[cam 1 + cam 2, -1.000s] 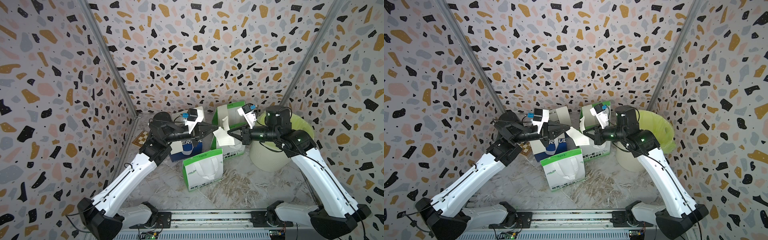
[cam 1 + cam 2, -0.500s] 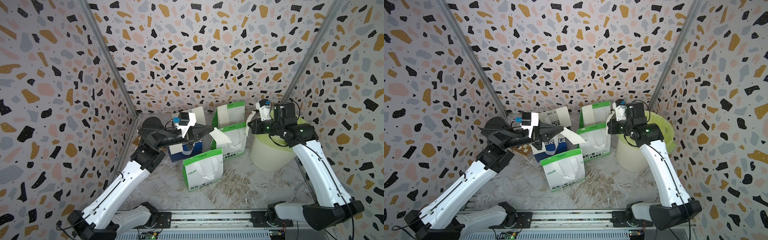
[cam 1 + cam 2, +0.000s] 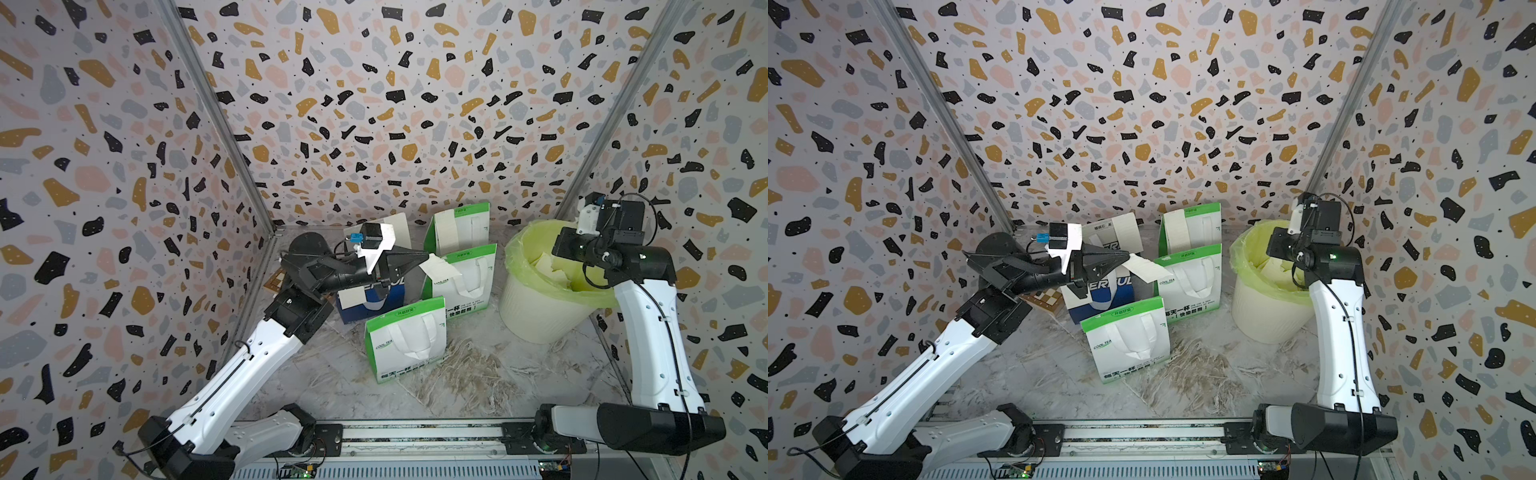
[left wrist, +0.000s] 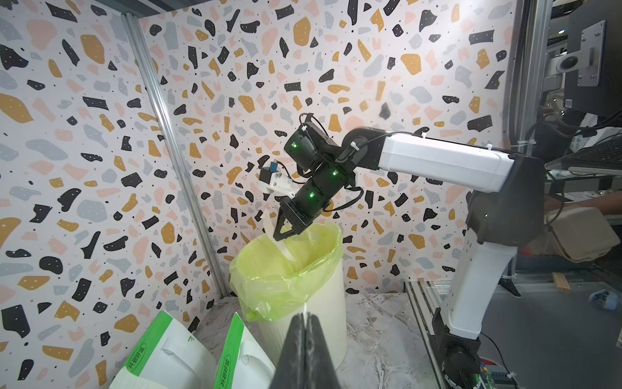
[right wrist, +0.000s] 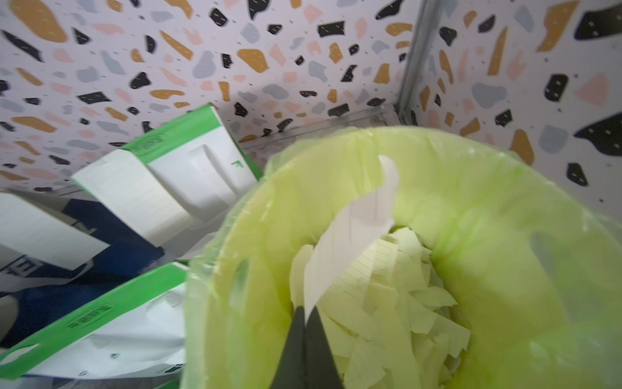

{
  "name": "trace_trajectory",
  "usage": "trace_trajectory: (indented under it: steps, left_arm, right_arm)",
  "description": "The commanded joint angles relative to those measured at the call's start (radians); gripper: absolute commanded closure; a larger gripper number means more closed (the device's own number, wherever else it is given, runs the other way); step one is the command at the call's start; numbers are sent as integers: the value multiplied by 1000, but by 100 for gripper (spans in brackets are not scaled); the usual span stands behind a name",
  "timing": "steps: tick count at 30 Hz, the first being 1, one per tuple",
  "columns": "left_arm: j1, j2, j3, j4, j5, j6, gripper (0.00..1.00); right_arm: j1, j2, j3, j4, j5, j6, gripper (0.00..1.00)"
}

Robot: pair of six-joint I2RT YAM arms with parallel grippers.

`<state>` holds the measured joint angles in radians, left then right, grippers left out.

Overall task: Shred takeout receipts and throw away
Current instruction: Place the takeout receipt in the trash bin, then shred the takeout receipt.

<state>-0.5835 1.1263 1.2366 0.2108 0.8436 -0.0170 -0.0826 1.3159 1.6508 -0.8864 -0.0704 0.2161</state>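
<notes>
My left gripper [image 3: 417, 260] is shut on a torn piece of receipt [image 3: 441, 270], held in the air above the bags; in the left wrist view only the paper's thin edge [image 4: 305, 308] shows at the tips. My right gripper [image 5: 305, 311] is shut on another torn receipt strip [image 5: 350, 235], which hangs over the mouth of the bin [image 5: 471, 168]. Several torn pieces [image 5: 404, 303] lie inside on the yellow-green liner. Whole receipts stay stuck on the back green bag [image 3: 446, 228] and the blue bag [image 3: 398, 233].
The white bin [image 3: 536, 311] stands at the back right corner. Three green-and-white bags [image 3: 405, 336] [image 3: 467, 278] [image 3: 473, 220] and a blue-and-white bag [image 3: 374, 293] crowd the back middle. Patterned walls close in on three sides; a rail runs along the front.
The receipt held between both grippers has come apart. My right gripper swung right with its piece to above the bin. My left gripper pulled back a little with the other piece.
</notes>
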Motion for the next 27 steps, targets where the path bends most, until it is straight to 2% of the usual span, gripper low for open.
trace_trajectory:
  steps: [1,5,8,11,13,17,19,23,27]
  left_arm:
    - [1,4,-3,43,-3,-15,100]
    - [-2,10,-11,53,-4,-22,100]
    - [-7,18,-12,59,-9,-28,100]
    - [-15,23,-13,58,-14,-29,100]
    - [-20,24,-14,58,-19,-29,100]
    - [-33,31,-11,61,-33,-29,100]
    - [-40,37,-7,59,-36,-30,100]
    - [-52,43,-7,80,-40,-56,100]
    - [-53,40,-39,190,-40,-148,100]
  right_arm:
    - [-26,6,-34,-34,-12,6,93]
    - [-26,9,-19,-43,-80,8,47]
    - [-25,14,-13,-48,-122,10,34]
    - [-25,13,-8,-52,-147,12,30]
    - [-25,-4,-8,-35,-207,11,30]
    - [-15,-94,-42,104,-472,26,30]
    - [-2,-142,-69,211,-649,39,30]
    - [121,-210,-121,395,-846,47,28]
    - [240,-256,-214,552,-906,73,26]
